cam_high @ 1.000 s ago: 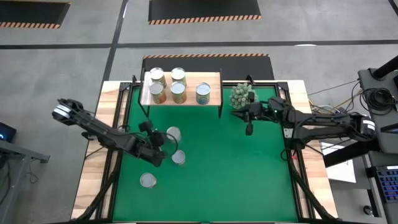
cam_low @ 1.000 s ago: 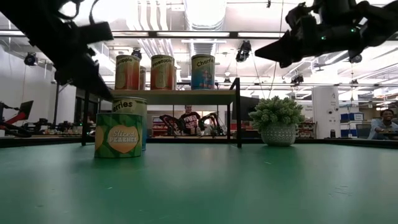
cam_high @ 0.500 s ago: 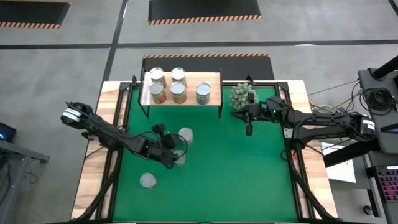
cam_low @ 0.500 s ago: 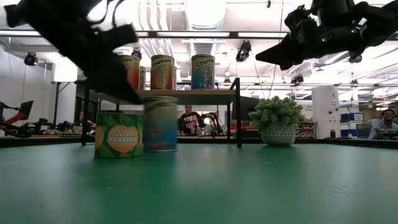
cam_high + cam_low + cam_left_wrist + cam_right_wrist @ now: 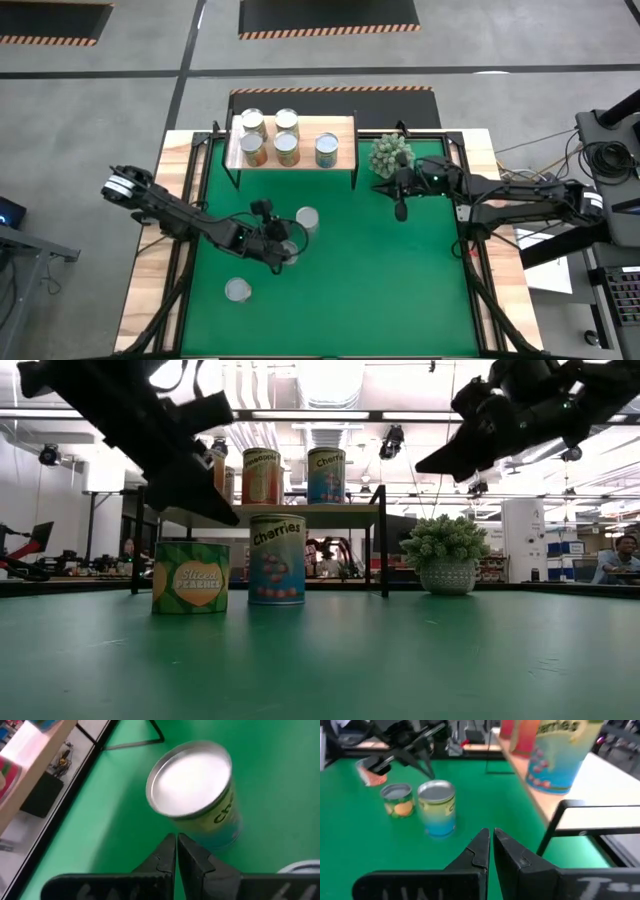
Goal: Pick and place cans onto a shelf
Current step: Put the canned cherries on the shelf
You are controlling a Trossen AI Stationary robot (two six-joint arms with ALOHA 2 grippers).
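A blue "Cherries" can [image 5: 307,220] stands upright on the green mat, also seen in the low view [image 5: 277,558]. A green "Sliced Peaches" can [image 5: 190,577] stands just to its near left, partly under my left arm. A third can [image 5: 238,290] stands nearer the front. My left gripper [image 5: 176,840] is shut, its tips level with the Cherries can's top. Several cans [image 5: 270,138] stand on the wooden shelf [image 5: 340,128]. My right gripper [image 5: 400,208] is shut and empty, above the mat by the plant. My left gripper's shut fingertips [image 5: 169,845] stand at the Cherries can's upper side wall [image 5: 200,832], slanting down from the table's left. I cannot tell whether they touch it. The can stands upright on the mat.
A spiky green plant in a pot [image 5: 390,155] stands right of the shelf, close to my right gripper. The shelf's black legs [image 5: 383,550] stand on the mat behind the cans. Open green mat [image 5: 390,290] lies at the near right.
My left gripper has gone toward the table's right edge, past the peaches can. The Cherries can has slid along the mat toward the right, staying upright, and now stands clear of the peaches can.
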